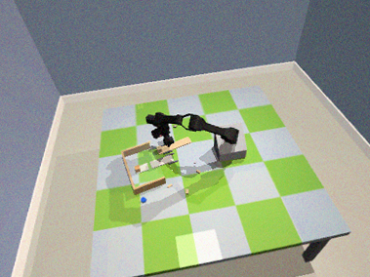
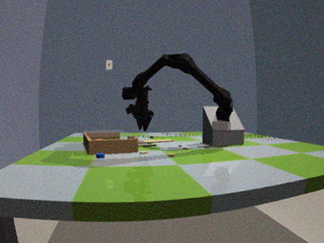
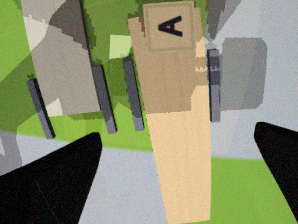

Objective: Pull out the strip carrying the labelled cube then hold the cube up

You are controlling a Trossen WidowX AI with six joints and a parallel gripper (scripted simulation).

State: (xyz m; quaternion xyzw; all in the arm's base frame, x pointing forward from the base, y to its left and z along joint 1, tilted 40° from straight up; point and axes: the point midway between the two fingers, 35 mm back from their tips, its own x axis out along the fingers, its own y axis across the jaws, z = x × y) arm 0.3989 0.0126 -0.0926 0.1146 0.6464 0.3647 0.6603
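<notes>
From above, noon at the picture's top, we see a green-and-pale-blue checkered table point(image 1: 267, 215) point(image 2: 143, 188). The black arm stands on a grey block point(image 1: 233, 153) point(image 2: 224, 138) and reaches toward 9 o'clock. Left of the table's middle, a three-sided wooden frame point(image 1: 150, 185) point(image 2: 113, 146) opens toward roughly 2 o'clock.

A pale wooden strip point(image 1: 177, 145) point(image 2: 159, 140) point(image 3: 180, 165) points toward 2 o'clock, away from the frame. Below it lies a whitish strip point(image 1: 159, 164) point(image 3: 65, 65); close up, dark narrow rails point(image 3: 133, 95) flank both.

Our gripper point(image 1: 169, 143) point(image 2: 143, 129) point(image 3: 178, 135) is spread wide, holding nothing, above the table. In the close-up, its fingers stand at 8 and 4 o'clock, with the wooden strip between them in the view.

At 12 o'clock there, the labelled cube point(image 3: 168, 27) rests on the wooden strip: light brown, square-faced, bordered, with a bold black "A" turned sideways. A small blue object point(image 1: 143, 200) point(image 2: 100, 156) lies outside the frame, near its 6 o'clock corner.
</notes>
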